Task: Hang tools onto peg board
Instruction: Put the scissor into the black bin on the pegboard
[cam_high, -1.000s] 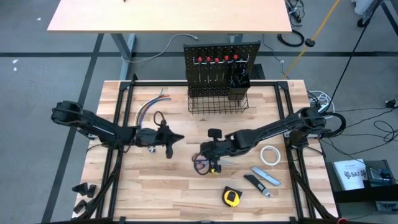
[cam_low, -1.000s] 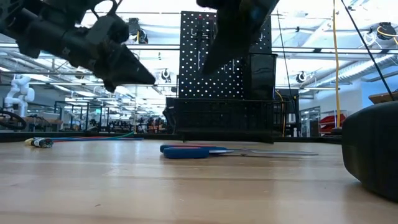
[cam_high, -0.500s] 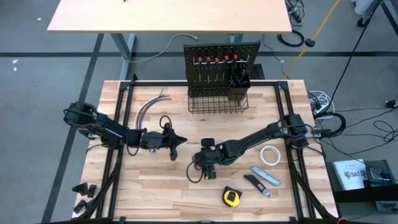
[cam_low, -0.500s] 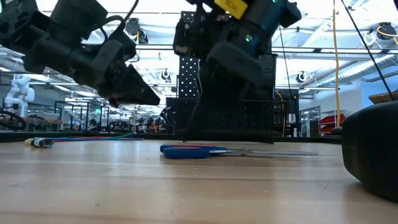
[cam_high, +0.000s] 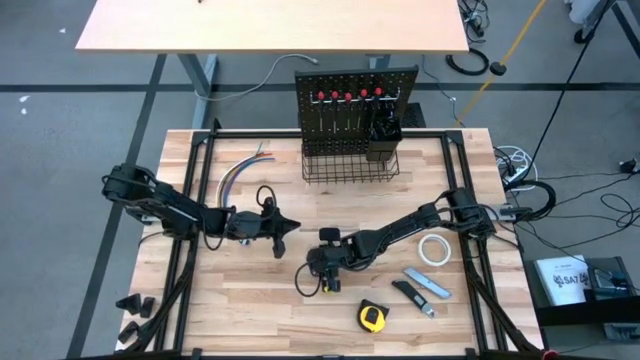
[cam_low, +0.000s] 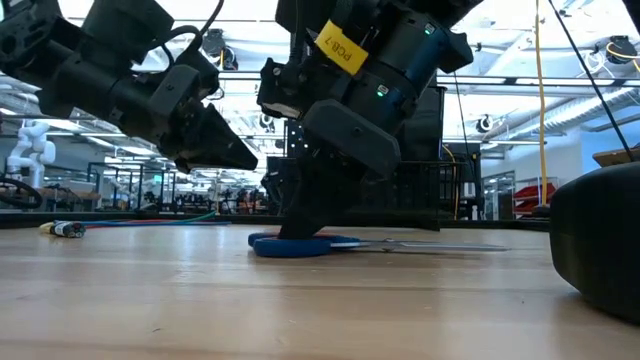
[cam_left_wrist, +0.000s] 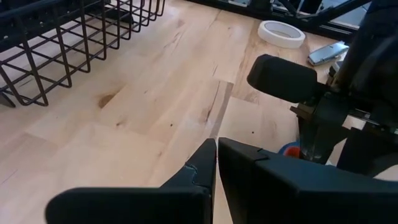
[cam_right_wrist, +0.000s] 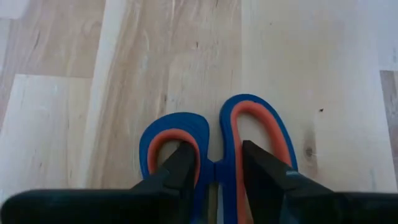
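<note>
Right gripper straddling scissors flat on the desk.
Only the wrist view shows a finger inside each handle loop, nothing clamped; left gripper hovers clenched at ten o'clock.

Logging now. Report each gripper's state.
Left gripper: shut, empty.
Right gripper: partly open, fingers in the scissors' handle loops.

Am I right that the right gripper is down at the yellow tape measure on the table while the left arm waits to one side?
Not quite: the right gripper is down at the blue-and-orange scissors, one finger in each handle loop, as the right wrist view shows. The left gripper does wait aside.
</note>
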